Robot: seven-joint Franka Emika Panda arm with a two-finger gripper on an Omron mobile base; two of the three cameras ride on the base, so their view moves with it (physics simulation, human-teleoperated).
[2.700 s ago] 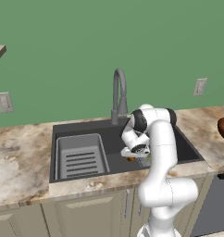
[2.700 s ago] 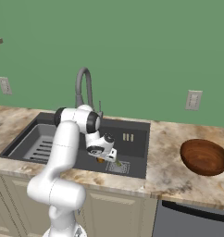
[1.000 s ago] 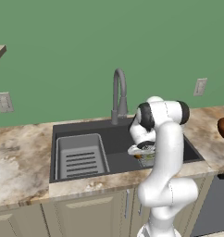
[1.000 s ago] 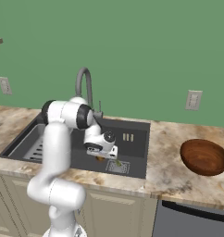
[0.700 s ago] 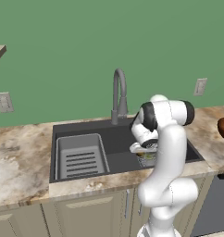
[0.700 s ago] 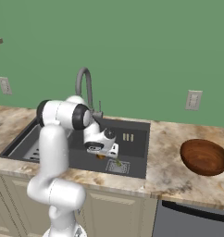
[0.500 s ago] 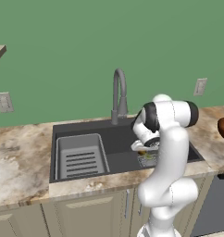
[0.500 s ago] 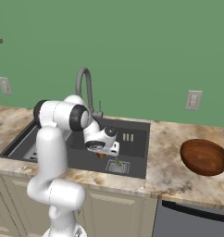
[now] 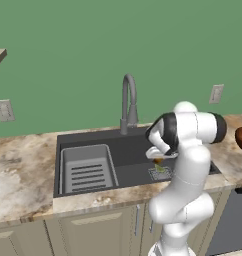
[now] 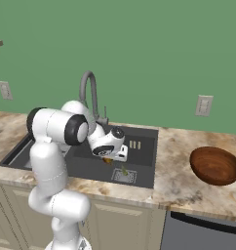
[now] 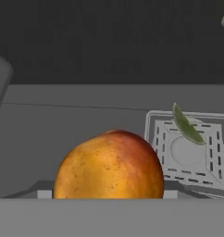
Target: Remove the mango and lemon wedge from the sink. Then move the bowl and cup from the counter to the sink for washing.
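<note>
The gripper (image 10: 109, 160) grasps the mango (image 11: 109, 165) over the sink (image 9: 93, 137); its fingertips show on either side of the fruit. The lemon wedge (image 11: 187, 124) lies on the drain.

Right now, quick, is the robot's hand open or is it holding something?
Gripper: fingers closed on the mango, holding it over the sink floor.

Kitchen: sink (image 9: 133, 172), faucet (image 9: 129, 102), marbled counter (image 9: 20, 172), cabinets (image 9: 93, 232).
</note>
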